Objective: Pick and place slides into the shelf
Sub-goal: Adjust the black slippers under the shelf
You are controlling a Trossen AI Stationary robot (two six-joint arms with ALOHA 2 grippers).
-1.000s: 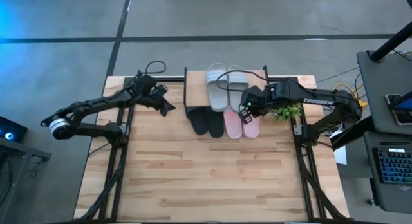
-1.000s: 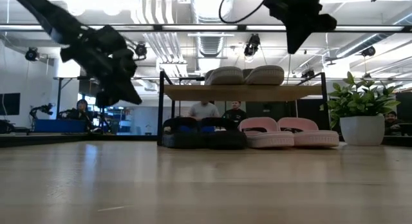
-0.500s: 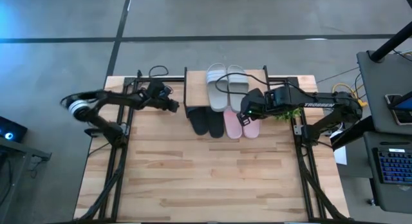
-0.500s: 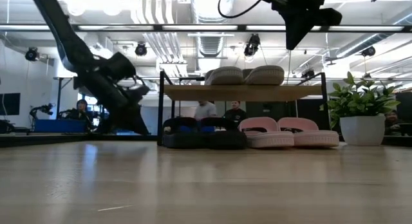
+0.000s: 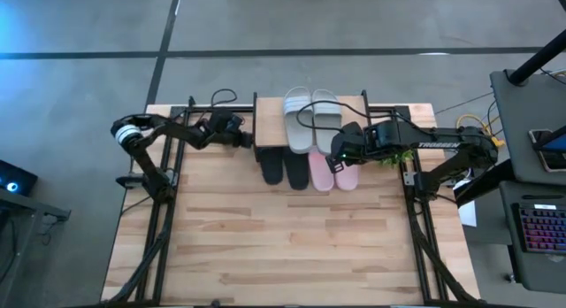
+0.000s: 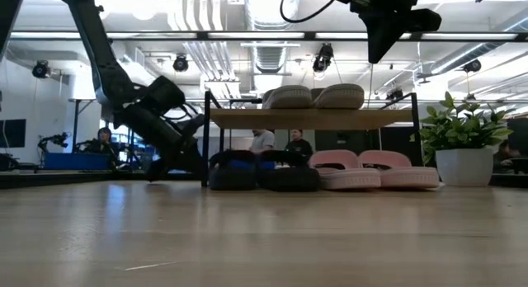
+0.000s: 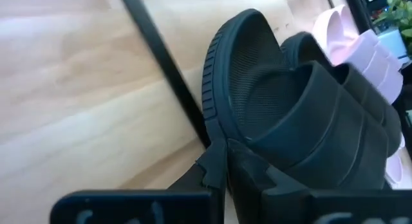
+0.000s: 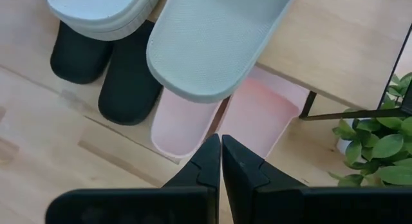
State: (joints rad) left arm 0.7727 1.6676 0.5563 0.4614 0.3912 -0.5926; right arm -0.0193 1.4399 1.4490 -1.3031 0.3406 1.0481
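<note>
The shelf (image 5: 270,122) stands at the table's far edge. Two grey-green slides (image 5: 309,118) lie on its wooden top (image 6: 305,119). Beneath it, on the table, are two black slides (image 5: 283,168) and two pale pink slides (image 5: 318,177). My left gripper (image 5: 245,140) is shut and low beside the shelf's left leg, its tips (image 7: 217,150) at the leftmost black slide (image 7: 290,114). My right gripper (image 5: 334,156) is shut and hovers well above the shelf (image 6: 379,52), over the pink slides (image 8: 251,118). My left gripper's shut fingertips come level from the table's left and stand right at the outer side of the leftmost black slide's sole (image 7: 212,114), next to the shelf's thin black leg (image 7: 167,69). Whether they touch the slide, I cannot tell.
A small green potted plant (image 5: 393,155) stands right of the shelf, close under my right arm. The wide wooden tabletop (image 5: 283,246) lies in front of the shelf. Black frame rails run along the table's left and right sides.
My left gripper has swung toward the shelf and gone down, from well above the table's left part to low beside the shelf's left leg and the black slide. My right gripper has kept almost still above the pink slides.
</note>
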